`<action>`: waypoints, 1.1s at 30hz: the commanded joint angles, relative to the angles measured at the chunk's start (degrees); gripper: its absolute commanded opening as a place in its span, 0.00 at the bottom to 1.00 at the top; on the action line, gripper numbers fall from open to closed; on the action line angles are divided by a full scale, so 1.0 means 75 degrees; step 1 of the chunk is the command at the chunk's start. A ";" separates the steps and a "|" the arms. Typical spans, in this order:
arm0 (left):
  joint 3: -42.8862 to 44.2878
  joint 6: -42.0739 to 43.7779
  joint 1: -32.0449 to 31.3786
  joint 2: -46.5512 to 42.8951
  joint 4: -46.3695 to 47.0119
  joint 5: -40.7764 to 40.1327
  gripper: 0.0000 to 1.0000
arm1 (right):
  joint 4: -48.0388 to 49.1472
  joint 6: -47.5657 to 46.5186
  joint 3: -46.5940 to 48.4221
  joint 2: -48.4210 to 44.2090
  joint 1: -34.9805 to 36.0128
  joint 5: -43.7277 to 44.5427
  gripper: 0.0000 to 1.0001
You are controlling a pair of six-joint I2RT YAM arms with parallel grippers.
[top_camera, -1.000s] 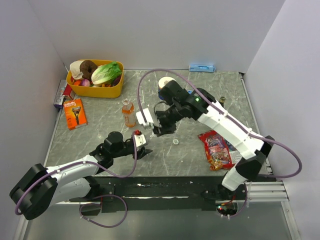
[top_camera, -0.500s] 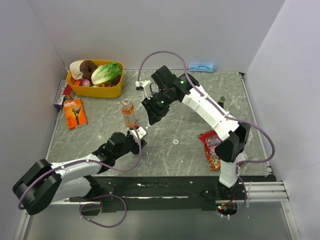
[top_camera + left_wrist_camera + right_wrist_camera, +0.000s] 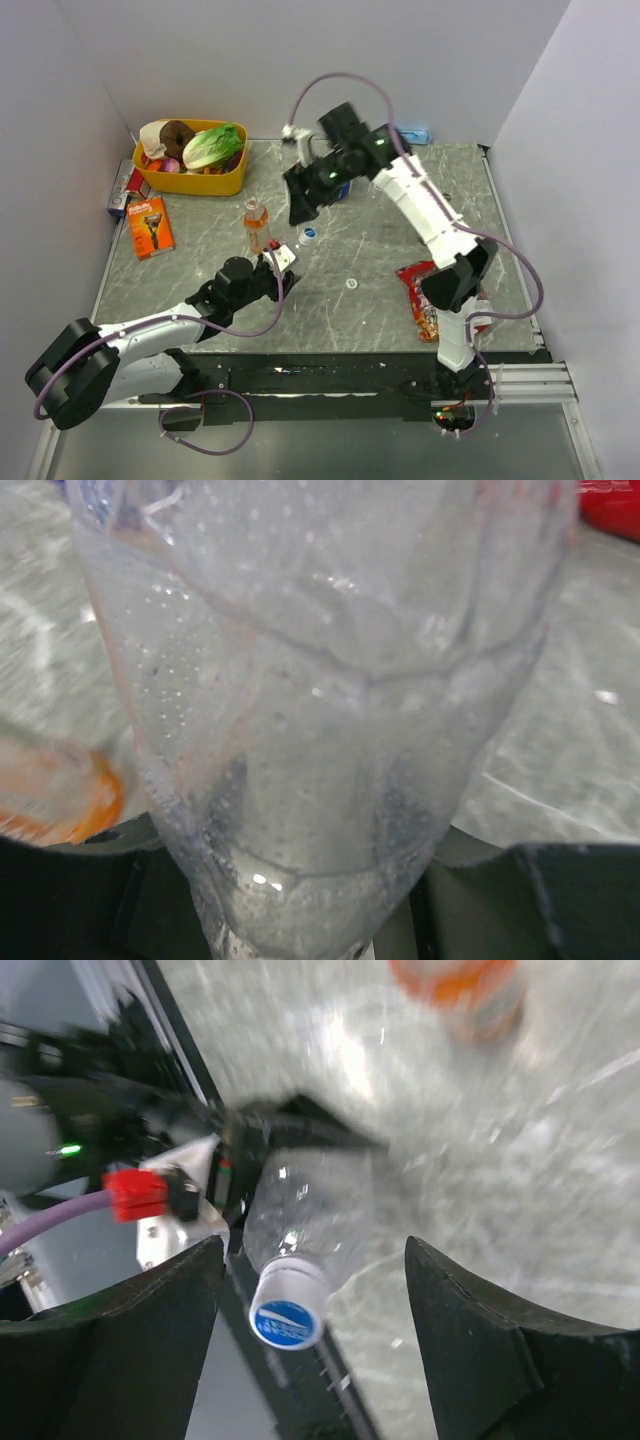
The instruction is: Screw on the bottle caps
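Observation:
My left gripper point(image 3: 276, 263) is shut on the body of a small clear bottle point(image 3: 320, 710), which it holds tilted, neck pointing away from that arm. A pale-sided cap with a blue top point(image 3: 288, 1310) sits on the bottle's neck point(image 3: 308, 235). My right gripper point(image 3: 300, 207) hovers just beyond the cap, open. Its two dark fingers point(image 3: 120, 1330) stand wide on either side of the cap without touching it. The orange drink bottle point(image 3: 257, 226) stands upright just left of the held bottle. A small pale round thing point(image 3: 351, 283) lies on the table to the right.
A yellow basket point(image 3: 190, 183) with lettuce and a doughnut sits at the back left. An orange razor pack point(image 3: 150, 226) lies near the left edge and a red snack bag point(image 3: 428, 296) near the right arm's base. A blue object point(image 3: 403, 134) rests against the back wall.
My right gripper has opened, let go of the cap and drawn back toward the far side. The cap stays on the bottle held by my left gripper.

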 commanded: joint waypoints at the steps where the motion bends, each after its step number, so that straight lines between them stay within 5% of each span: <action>1: 0.0388 0.0322 0.0012 0.0041 -0.0312 0.1923 0.01 | 0.0327 -0.1330 0.0021 -0.1256 -0.0721 -0.1482 0.81; 3: 0.0458 0.0593 0.0023 -0.0006 -0.0663 0.2418 0.01 | 0.0317 -0.2384 -0.0947 -0.1785 -0.0722 -0.1896 0.80; 7: 0.0646 0.1774 0.0070 -0.0170 -0.1436 0.3568 0.01 | -0.0082 -0.6750 -0.3047 -0.3656 -0.0208 -0.1900 0.79; 13: 0.0974 0.2527 0.0129 -0.0229 -0.2118 0.4061 0.01 | 0.0561 -0.9219 -0.5300 -0.5138 0.0497 -0.0821 0.77; 23: 0.1197 0.2750 0.0141 -0.0369 -0.2505 0.4273 0.01 | 0.0925 -0.9656 -0.5723 -0.5151 0.1247 -0.0515 0.73; 33: 0.1244 0.2774 0.0141 -0.0358 -0.2458 0.4261 0.01 | 0.0739 -0.9960 -0.5700 -0.4917 0.1388 -0.0585 0.56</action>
